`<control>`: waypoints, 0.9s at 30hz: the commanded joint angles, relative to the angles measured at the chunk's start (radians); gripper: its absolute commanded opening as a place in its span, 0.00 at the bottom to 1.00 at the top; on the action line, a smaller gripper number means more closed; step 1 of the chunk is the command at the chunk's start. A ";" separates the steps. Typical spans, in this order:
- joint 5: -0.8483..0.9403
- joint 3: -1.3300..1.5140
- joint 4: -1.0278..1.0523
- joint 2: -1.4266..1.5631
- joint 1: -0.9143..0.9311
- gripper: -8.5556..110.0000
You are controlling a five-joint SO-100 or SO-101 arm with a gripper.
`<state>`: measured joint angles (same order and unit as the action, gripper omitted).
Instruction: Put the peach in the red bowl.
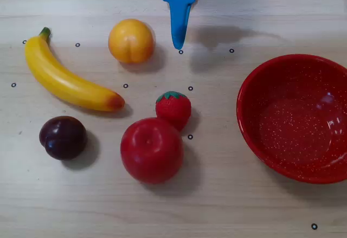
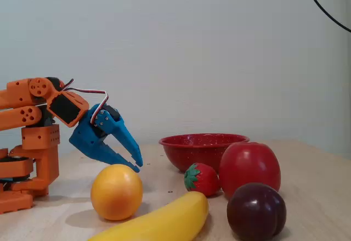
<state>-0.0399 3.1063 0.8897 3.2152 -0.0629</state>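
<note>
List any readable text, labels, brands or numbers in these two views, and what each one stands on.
None: neither view shows readable text.
The table carries only small black ring marks, not characters.
The gripper, peach, red bowl, banana, apple, strawberry and plum bear no labels.

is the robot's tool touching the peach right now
Apart. In the overhead view a strip of bare table separates the tool from the peach, which sits to its left.
</note>
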 commanded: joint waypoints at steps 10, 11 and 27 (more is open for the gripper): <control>0.003 0.012 -0.015 0.015 0.008 0.07; 0.005 0.012 -0.015 0.015 0.008 0.07; -0.097 -0.785 0.015 -0.815 -0.028 0.07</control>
<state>-0.0905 2.4774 0.8391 2.4222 -0.0598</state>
